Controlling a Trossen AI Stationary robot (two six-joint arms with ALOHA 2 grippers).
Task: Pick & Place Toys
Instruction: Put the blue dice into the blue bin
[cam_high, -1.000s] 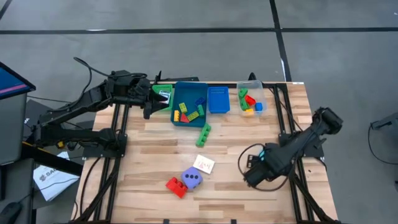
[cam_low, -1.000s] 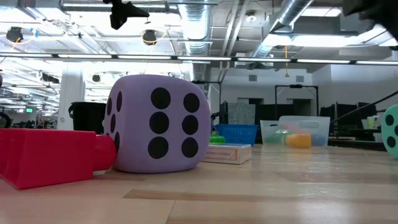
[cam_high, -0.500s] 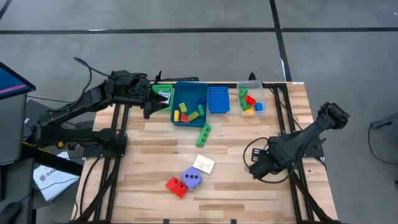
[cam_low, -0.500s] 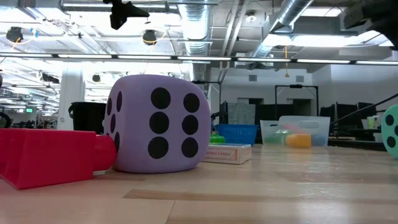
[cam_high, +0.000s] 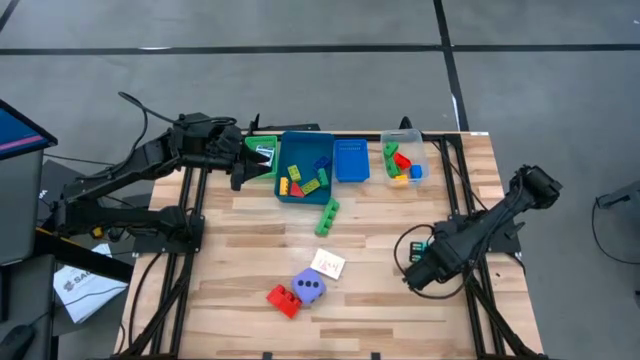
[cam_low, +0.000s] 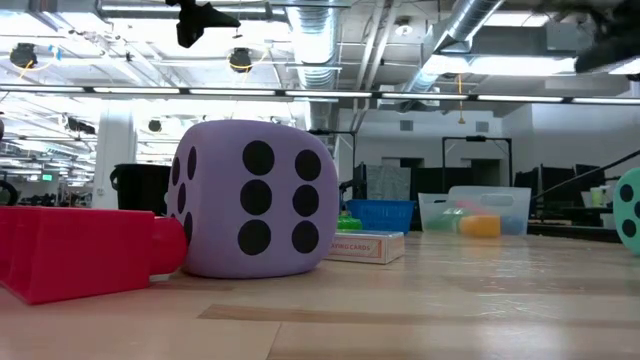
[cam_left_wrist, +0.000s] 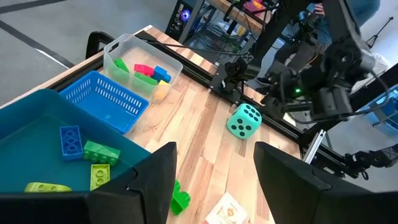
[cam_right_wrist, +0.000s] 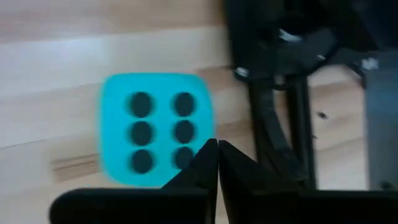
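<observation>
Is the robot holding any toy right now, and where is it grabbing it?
Nothing is held. The right hand is shut with nothing between its fingers, above the teal dice on the table. The left hand is open and empty over the blue tray.

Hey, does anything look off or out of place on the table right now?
One thing looks odd: the right gripper is shut with nothing between its fingers, while the teal dice sits loose on the table just beyond its tips, not grasped. The left gripper waits open over the teal tray.

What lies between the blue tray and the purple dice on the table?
High view: a green brick and a white card lie between the blue tray and the purple dice.
</observation>
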